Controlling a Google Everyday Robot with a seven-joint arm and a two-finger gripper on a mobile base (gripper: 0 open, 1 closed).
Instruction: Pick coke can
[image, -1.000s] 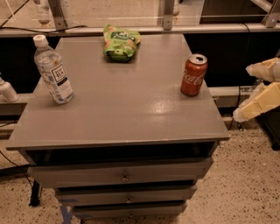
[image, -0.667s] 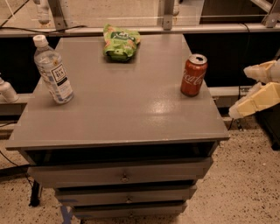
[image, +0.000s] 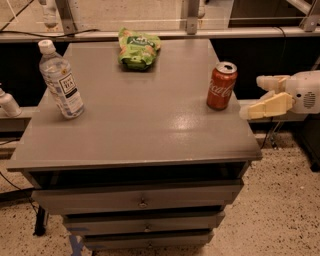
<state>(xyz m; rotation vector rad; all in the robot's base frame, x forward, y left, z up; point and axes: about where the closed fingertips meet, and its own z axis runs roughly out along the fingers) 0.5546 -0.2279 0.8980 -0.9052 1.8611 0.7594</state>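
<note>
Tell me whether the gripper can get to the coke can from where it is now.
Probably yes. The gripper hangs open just right of the table, level with the coke can, nothing between them. The water bottle and snack bag sit well away.

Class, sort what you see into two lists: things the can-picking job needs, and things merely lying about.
Needed: coke can; gripper, open, just right of the can, not touching it.
Lying about: water bottle; green snack bag.

Dim, warm light is falling from above, laying a soft glare on the grey tabletop (image: 150, 125) beside the coke can (image: 221, 86), while the pale gripper (image: 251, 96), fingers spread off the table's right edge, is glowing against dark surroundings.
</note>
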